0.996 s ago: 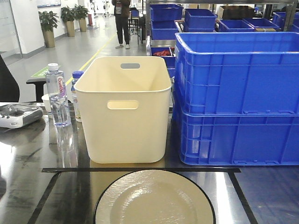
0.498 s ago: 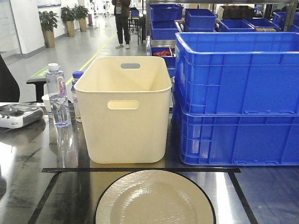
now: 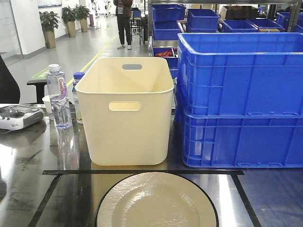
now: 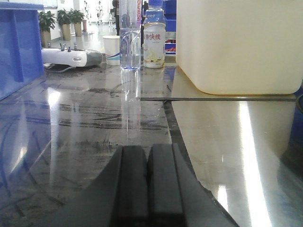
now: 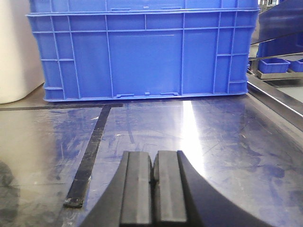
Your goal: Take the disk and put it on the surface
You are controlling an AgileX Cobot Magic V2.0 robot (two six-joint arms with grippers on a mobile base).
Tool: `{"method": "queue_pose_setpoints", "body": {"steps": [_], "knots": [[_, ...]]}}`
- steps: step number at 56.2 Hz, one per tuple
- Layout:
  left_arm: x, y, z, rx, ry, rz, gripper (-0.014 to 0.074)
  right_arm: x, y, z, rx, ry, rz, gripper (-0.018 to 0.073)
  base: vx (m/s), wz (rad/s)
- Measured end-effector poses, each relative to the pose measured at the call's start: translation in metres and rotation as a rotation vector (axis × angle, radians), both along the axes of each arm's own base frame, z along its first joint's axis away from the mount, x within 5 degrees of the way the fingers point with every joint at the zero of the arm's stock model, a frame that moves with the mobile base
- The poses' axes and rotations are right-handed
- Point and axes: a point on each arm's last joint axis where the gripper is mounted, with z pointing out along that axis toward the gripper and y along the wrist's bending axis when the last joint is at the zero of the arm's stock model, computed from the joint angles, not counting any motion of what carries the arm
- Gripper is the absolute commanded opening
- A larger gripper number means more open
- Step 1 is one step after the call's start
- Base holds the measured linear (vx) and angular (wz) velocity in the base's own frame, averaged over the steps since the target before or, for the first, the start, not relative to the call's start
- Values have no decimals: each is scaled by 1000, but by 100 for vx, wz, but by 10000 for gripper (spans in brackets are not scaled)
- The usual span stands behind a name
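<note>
The steel tabletop (image 3: pixel 28 189) carries black tape lines (image 3: pixel 142 172); the cream disk (image 3: pixel 156 201) lies inside them, just before a cream bin (image 3: pixel 125 113) — stacked blue crates (image 3: pixel 241 99) beside. Left gripper (image 4: pixel 147 179) and right gripper (image 5: pixel 152 189) hover, jaws together, holding nothing.

Nothing on the steel surface (image 3: pixel 28 189) has visibly moved; only the distant person (image 3: pixel 124 21) shifts slightly.

Closed right tool (image 5: pixel 152 182) over taped surface (image 5: pixel 208 137), facing blue crate (image 5: pixel 142 52).
</note>
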Motion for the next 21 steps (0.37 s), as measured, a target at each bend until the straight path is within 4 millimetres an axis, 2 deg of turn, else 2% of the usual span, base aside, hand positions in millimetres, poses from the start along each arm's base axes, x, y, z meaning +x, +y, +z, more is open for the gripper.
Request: {"method": "queue_pose_setpoints", "body": {"steps": [21], "knots": [[0, 0, 0, 0, 0, 0, -8, 0, 0, 0, 0, 0, 0, -9, 0, 0]]}}
